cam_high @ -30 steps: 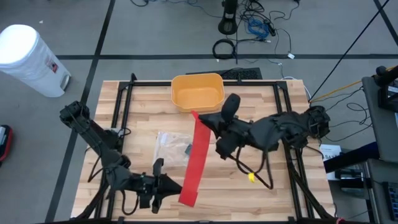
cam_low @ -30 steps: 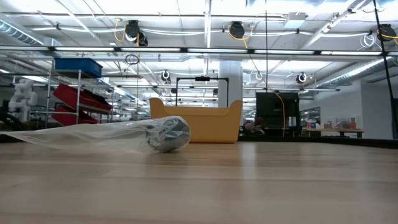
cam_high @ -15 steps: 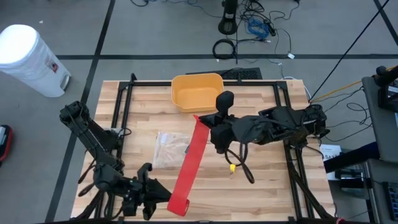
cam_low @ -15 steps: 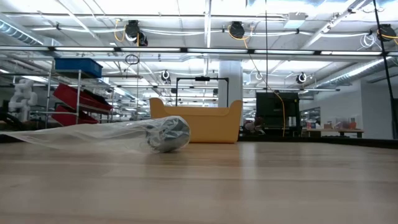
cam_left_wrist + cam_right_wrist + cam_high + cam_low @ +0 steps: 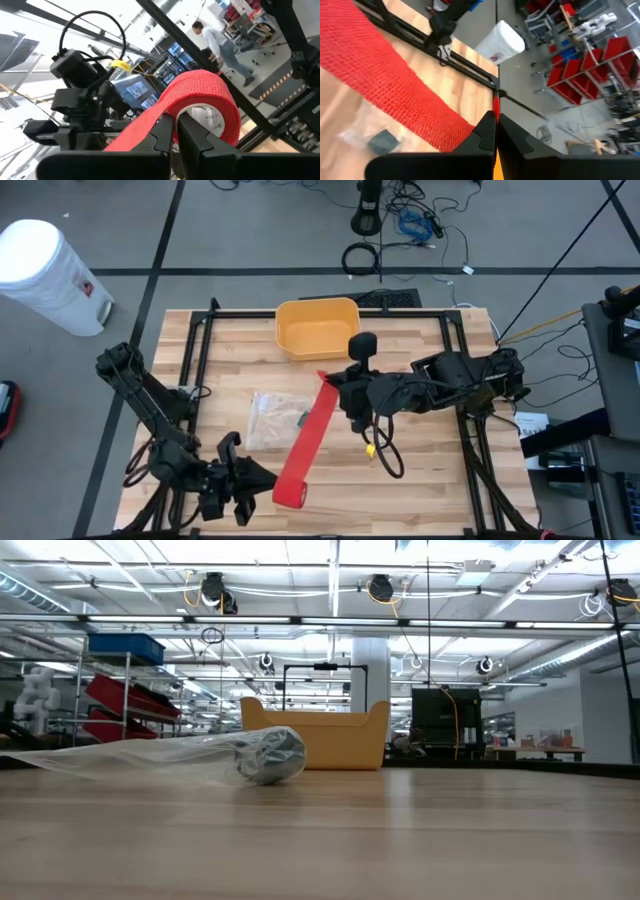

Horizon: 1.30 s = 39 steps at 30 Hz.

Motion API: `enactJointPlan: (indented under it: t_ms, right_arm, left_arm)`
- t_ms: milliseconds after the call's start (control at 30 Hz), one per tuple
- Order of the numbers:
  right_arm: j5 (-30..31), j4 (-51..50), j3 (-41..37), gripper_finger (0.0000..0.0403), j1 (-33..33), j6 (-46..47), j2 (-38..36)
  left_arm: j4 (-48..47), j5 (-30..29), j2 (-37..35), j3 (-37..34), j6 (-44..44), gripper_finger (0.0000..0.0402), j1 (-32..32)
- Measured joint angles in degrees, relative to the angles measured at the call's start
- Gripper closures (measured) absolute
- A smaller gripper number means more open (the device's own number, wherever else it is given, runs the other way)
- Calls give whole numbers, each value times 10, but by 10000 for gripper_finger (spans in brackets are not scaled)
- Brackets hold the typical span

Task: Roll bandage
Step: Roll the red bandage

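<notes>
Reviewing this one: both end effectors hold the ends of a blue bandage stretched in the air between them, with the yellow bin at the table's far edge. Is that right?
Not quite: the bandage is red, not blue, as the high view shows. The rest holds: the left end effector grips the rolled end, the right end effector pinches the other end, and the yellow bin sits at the table's far edge.

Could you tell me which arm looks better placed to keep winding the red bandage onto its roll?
Probably the left: its gripper grips the bandage at the roll end, while the right gripper only pinches the far end taut.
</notes>
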Motion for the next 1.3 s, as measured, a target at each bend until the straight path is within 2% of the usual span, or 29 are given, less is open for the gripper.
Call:
enactJointPlan:
  t_ms: [167, 267, 400, 600, 733, 900, 967, 1100, 1200, 1300]
  right_arm:
    - [-18, -2, 0, 402, -2, 15, 0]
    - [-18, 1, 0, 384, -2, 3, 0]
    - [-12, 11, 0, 329, -2, 4, 0]
    - [-7, 14, 0, 223, -2, 28, 0]
    - [-9, -5, 0, 180, 4, 71, -4]
    - [-94, -66, -12, 172, 34, 168, -3]
    - [-102, -83, -40, 176, 53, 184, -2]
    - [-96, -84, -105, 189, 97, 232, 1]
    - [-56, -43, -159, 194, 137, 270, -1]
    - [-5, 40, -226, 195, 170, 273, 0]
  left_arm:
    - [23, 9, 0, 0, -2, 382, 0]
    - [29, 17, 0, 0, -4, 382, 0]
    - [37, 18, 0, 1, -6, 382, 0]
    - [54, 20, -1, 1, -7, 382, 0]
    - [53, 10, 0, 1, -7, 382, 0]
    - [52, -42, 0, 1, -6, 382, 6]
    - [51, -48, 0, 1, -8, 382, 9]
    - [49, -48, 0, 1, -23, 382, 21]
    - [49, -49, 0, 1, -33, 382, 28]
    - [49, -49, 0, 1, -35, 382, 37]
